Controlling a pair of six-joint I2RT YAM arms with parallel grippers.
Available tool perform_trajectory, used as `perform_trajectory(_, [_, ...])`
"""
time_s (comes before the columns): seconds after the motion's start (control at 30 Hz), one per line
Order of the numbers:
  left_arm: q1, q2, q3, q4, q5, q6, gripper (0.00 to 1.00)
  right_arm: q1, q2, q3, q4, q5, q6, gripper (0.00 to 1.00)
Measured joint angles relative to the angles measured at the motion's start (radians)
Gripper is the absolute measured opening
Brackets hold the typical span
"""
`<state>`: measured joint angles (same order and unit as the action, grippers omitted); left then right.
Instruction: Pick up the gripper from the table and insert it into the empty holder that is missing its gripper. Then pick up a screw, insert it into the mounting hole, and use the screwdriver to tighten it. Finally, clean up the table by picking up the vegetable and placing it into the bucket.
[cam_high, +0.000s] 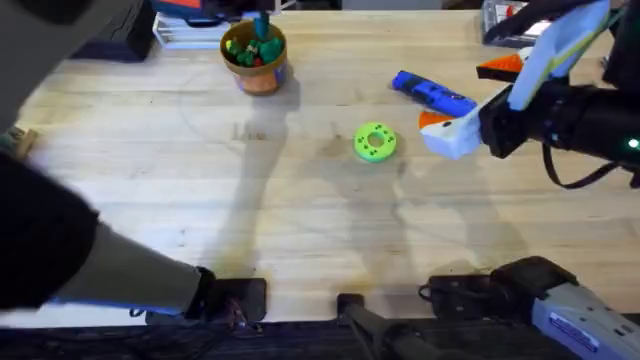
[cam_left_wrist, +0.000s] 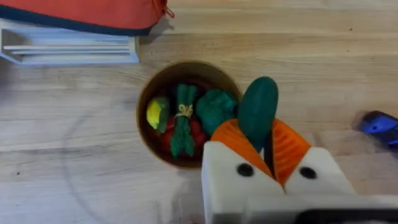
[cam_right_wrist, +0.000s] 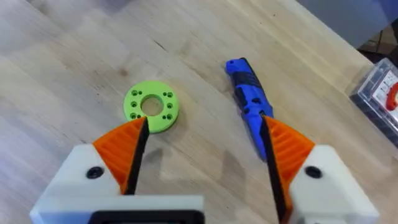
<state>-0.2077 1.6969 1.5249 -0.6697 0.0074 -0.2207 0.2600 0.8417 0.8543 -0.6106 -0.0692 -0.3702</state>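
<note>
My left pincer (cam_left_wrist: 268, 146) is clamped on the vegetable (cam_left_wrist: 257, 112), the dark green piece standing up between the orange pads (cam_left_wrist: 291, 146), held above the counter (cam_left_wrist: 74, 168) just beside the bucket (cam_left_wrist: 146, 99). The bucket holds green, yellow and red toy pieces and stands near the counter's far edge (cam_high: 255, 50). My right pincer (cam_right_wrist: 202, 146) has its jaws apart, holding nothing, over the bare wood. The screwdriver (cam_right_wrist: 249, 99) lies flat just beyond it, and the bright green disc (cam_right_wrist: 152, 106) lies near its other finger.
</note>
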Motion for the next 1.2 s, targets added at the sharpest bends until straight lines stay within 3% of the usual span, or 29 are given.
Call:
perform_trajectory(0.27, [0.002,0.081,0.000,0.010,-0.110,-0.039,0.025,0.000,0.000,0.000,0.000,0.000,0.000,0.994])
perform_trajectory(0.47, [0.004,0.090,0.000,0.018,-0.149,-0.043,0.052,0.000,0.000,0.000,0.000,0.000,0.000,0.994])
perform_trajectory(0.53, [0.004,0.092,0.000,0.021,-0.157,-0.050,0.215,0.000,0.000,0.000,0.000,0.000,0.000,0.994])
perform_trajectory(0.7, [0.004,0.092,0.000,0.023,-0.166,-0.051,0.926,0.000,0.000,0.000,-0.007,0.000,0.000,0.994])
perform_trajectory(0.73, [0.004,0.092,0.000,0.023,-0.168,-0.053,0.971,0.000,0.000,0.000,-0.016,0.000,0.000,0.994])
perform_trajectory(0.97, [0.004,0.074,0.000,-0.030,-0.169,-0.053,0.986,0.000,-0.001,0.010,-0.032,0.000,0.000,0.994])
perform_trajectory(1.2, [0.004,-0.152,0.063,-0.347,-0.169,-0.037,0.986,0.000,-0.040,0.202,-0.197,0.000,0.029,0.994])
